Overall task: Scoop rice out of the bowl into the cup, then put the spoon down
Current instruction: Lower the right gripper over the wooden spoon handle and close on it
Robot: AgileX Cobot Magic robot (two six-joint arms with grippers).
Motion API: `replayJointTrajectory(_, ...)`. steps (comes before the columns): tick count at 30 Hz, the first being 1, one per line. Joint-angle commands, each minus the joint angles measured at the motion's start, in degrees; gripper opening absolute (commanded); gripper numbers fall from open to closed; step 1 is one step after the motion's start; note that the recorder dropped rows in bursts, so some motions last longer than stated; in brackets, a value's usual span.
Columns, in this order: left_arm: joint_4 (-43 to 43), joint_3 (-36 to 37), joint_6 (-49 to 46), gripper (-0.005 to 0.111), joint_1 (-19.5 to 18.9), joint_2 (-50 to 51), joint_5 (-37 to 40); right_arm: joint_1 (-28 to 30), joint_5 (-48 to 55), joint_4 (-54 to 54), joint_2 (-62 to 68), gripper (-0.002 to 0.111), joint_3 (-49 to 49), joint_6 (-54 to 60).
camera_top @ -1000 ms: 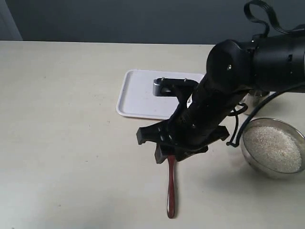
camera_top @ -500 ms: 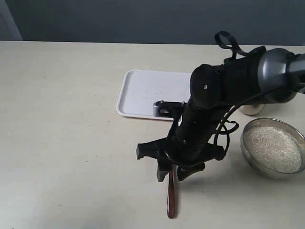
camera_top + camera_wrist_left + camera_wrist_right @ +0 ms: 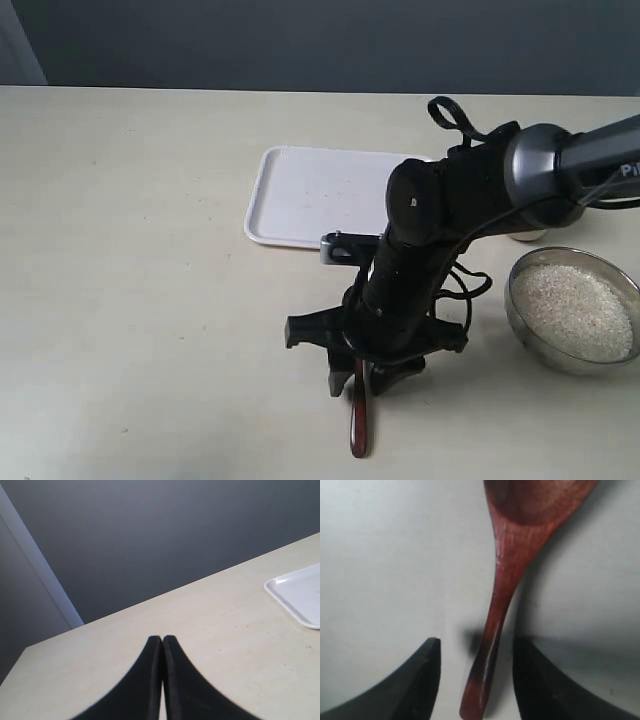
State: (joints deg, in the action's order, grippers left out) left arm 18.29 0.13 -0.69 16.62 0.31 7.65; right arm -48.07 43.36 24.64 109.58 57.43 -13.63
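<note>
Nearest the camera in the exterior view, the slender reddish-brown wooden spoon (image 3: 358, 425) lay flat on the pale beige table (image 3: 150, 330), its thin handle toward 6 o'clock and its oval bowl toward 12 o'clock, hidden by the black right gripper (image 3: 358, 378). The right wrist view showed that gripper's fingers (image 3: 422, 680) parted moderately, one on each side of the handle's end and touching neither it nor anything else. The step in hand looked like the pick-up. To do it well, the gripper probably needed to sink until the pads (image 3: 540, 680) nearly met the table, centre on the handle, which sat slightly off the middle of the gap, and close squarely so the thin stick would not roll or tilt. At 3 o'clock from the gripper stood the wide shiny steel bowl (image 3: 520, 320), holding the white uncooked rice (image 3: 575, 305). At 11 o'clock lay a flat white plastic tray (image 3: 300, 190). Of the small steel cup (image 3: 527, 237), only a sliver showed at 2 o'clock, behind the arm. The left gripper (image 3: 161, 647) hung pressed together and empty, well apart.
</note>
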Motion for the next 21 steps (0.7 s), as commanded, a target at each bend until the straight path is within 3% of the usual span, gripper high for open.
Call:
replayJointTrajectory(1, -0.2, -0.1, 0.2, 0.0, 0.0, -0.3, -0.6, 0.0, -0.3, 0.1, 0.0, 0.045, 0.0, -0.7)
replayJointTrajectory(21, -0.2, -0.1, 0.2, 0.0, 0.0, -0.3, -0.6, 0.0, -1.8, -3.6, 0.0, 0.045, 0.0, -6.8)
